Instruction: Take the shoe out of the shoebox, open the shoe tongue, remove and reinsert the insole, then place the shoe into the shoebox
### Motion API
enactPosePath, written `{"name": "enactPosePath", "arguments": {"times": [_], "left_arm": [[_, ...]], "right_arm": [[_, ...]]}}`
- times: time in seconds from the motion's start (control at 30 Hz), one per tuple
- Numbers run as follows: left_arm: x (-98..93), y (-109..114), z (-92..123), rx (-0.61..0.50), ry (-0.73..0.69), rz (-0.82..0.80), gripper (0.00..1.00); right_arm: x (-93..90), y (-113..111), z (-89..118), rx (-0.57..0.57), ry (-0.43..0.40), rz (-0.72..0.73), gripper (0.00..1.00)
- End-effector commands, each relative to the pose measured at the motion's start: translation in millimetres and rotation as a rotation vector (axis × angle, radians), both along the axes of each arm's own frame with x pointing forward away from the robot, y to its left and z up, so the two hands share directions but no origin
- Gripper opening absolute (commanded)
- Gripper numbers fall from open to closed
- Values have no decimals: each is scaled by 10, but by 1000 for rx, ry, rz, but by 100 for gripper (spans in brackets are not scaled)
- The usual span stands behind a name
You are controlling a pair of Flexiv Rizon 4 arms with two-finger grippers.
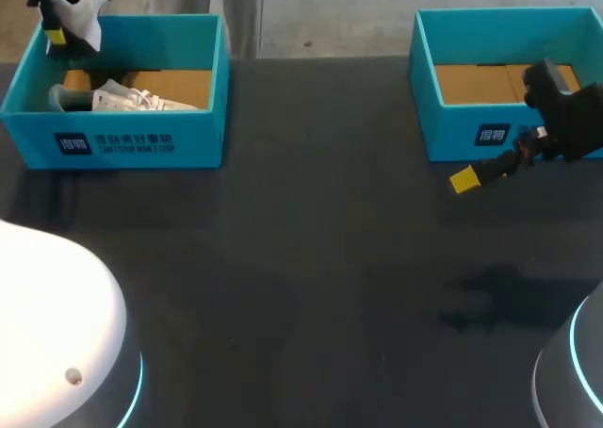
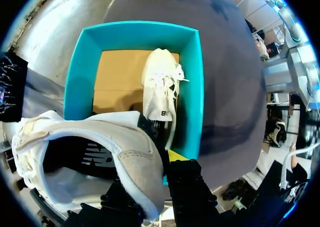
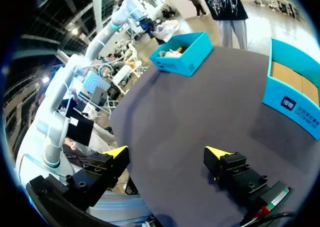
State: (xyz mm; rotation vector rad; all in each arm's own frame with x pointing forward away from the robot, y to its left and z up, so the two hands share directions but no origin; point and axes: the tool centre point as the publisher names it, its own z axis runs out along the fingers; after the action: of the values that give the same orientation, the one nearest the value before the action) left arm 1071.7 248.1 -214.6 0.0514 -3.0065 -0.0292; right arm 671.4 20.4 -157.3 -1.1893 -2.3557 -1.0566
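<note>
While the left arm [image 3: 100,37] is standing out over the far-left part of the table [image 1: 301,287], its left gripper [image 1: 57,34] is hanging above the far-left corner of the left shoebox [image 1: 132,138]. It is clenching the white shoe [image 1: 91,8] by the heel wall and holding it clear of the box. The right arm [image 1: 575,117] is coming in from the right side. The right gripper [image 3: 167,154] is hovering over the table just in front of the right shoebox [image 1: 452,138], with its fingers standing spread wide.

Two shoeboxes are sitting on the table, both teal and open, well apart at the far left and far right. Two shoes are showing: the one in the grip, and a second shoe [image 1: 127,98] lying on the cardboard floor of the left shoebox. The right shoebox is showing only its cardboard floor.

The left wrist view is looking straight down into the left shoebox. There the second shoe is lying laces up along the wall on the side of the one visible yellow fingertip [image 2: 175,154], and the held shoe's open mouth is filling the foreground and covering the other tip. The head view is showing a single yellow tip of the right gripper, whereas the right wrist view is showing both, far apart.
</note>
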Motion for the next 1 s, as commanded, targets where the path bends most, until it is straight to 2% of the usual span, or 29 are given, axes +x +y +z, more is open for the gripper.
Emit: {"name": "enactPosePath", "arguments": {"times": [0.03,1.0], "left_arm": [[9,29,58,-6,59,-68,0],[-31,39,77,13,61,-92,0]], "right_arm": [[5,10,-4,-3,2,-1,100],[5,10,-4,-3,2,-1,100]]}}
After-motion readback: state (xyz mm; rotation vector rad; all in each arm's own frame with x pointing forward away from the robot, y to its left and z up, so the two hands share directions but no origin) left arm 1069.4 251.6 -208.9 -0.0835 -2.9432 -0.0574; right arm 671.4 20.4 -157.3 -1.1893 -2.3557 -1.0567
